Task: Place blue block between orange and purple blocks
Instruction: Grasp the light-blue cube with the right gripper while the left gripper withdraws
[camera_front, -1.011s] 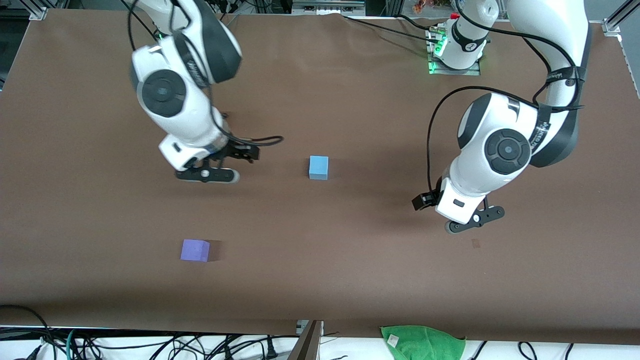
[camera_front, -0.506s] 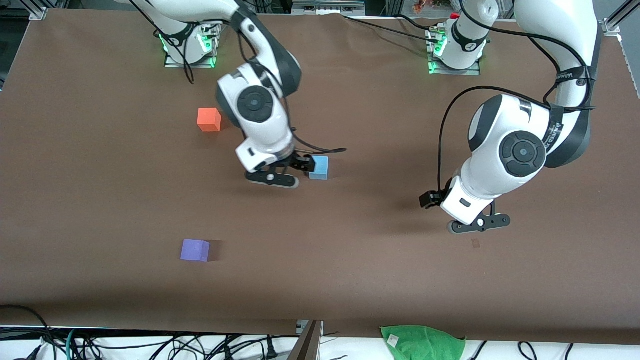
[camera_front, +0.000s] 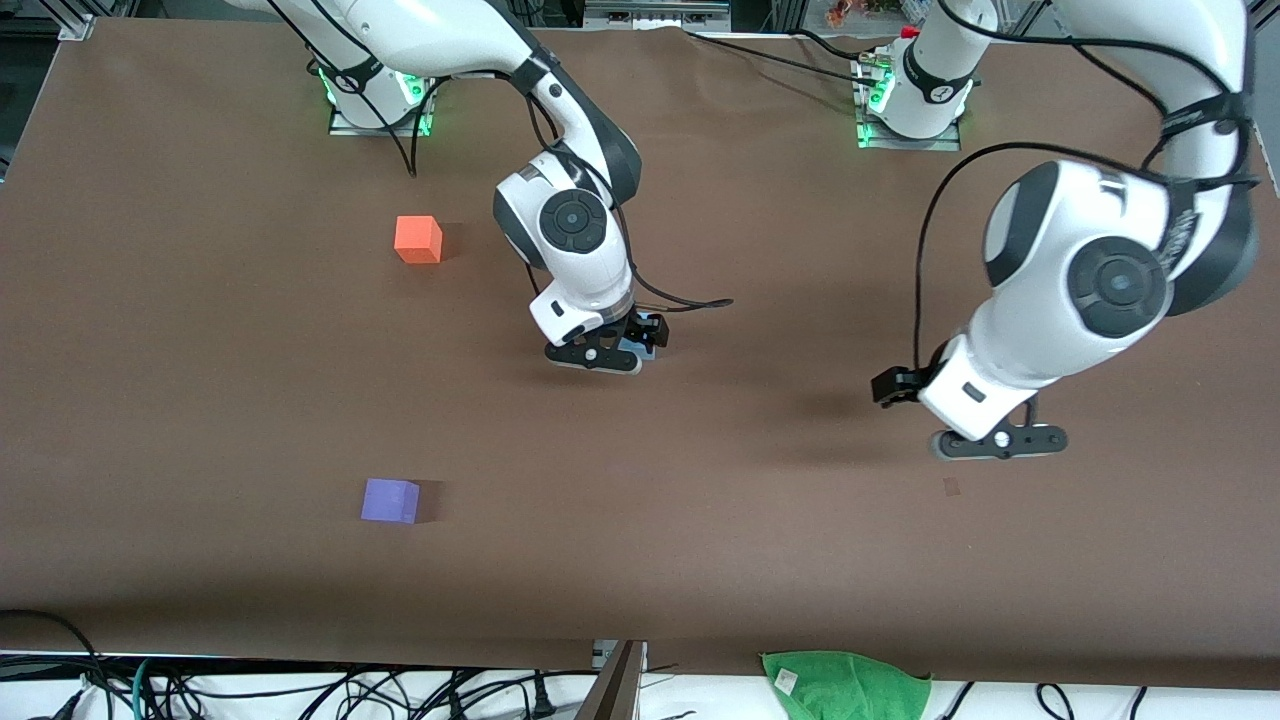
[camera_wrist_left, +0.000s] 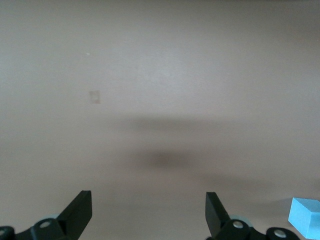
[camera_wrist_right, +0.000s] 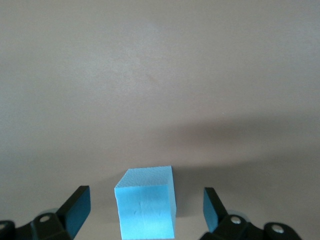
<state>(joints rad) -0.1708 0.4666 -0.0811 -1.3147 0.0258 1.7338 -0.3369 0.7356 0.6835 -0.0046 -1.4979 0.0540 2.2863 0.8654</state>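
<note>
The blue block (camera_wrist_right: 146, 202) sits on the brown table below the open fingers of my right gripper (camera_wrist_right: 145, 212), and neither finger touches it. In the front view the right gripper (camera_front: 605, 358) covers most of the blue block (camera_front: 638, 343). The orange block (camera_front: 418, 240) lies toward the right arm's base. The purple block (camera_front: 390, 500) lies nearer the front camera, roughly in line with the orange one. My left gripper (camera_front: 1000, 442) is open and empty over bare table at the left arm's end. The left wrist view shows its gripper (camera_wrist_left: 149, 207) and the blue block's corner (camera_wrist_left: 305, 217).
A green cloth (camera_front: 848, 685) lies past the table's front edge, with cables along that edge. A small pale mark (camera_front: 951, 487) is on the table near the left gripper. Open brown table lies between the orange and purple blocks.
My right gripper moved from beside the orange block toward the left arm's end and now hovers above the blue block, uncovering the orange block. My left arm shifted a little toward its own end.
</note>
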